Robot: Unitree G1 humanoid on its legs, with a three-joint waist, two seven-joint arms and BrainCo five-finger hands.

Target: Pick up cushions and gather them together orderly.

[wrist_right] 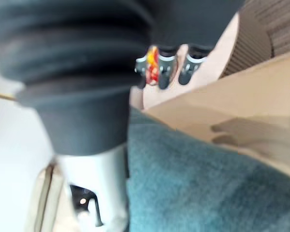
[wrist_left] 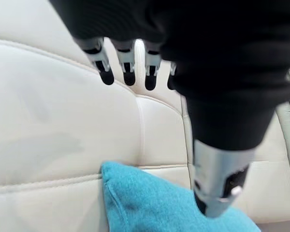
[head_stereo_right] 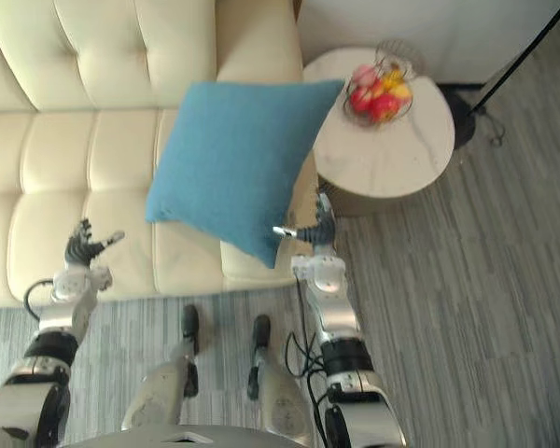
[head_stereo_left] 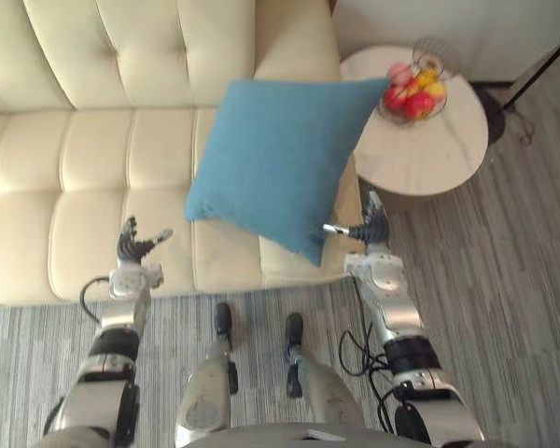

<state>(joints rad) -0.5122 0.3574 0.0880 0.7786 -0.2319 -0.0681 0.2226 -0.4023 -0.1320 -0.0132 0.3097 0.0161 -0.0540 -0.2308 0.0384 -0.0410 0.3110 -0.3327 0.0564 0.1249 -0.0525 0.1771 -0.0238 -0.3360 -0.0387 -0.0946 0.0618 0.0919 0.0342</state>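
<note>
One blue cushion [head_stereo_left: 271,159] lies tilted across the sofa's [head_stereo_left: 84,159] right end. Its lower corner is just beside the right robot hand [head_stereo_left: 373,225], whose straight fingers hold nothing. The left robot hand [head_stereo_left: 131,248] hovers over the seat, relaxed and empty. Gathering looks barely begun.
</note>
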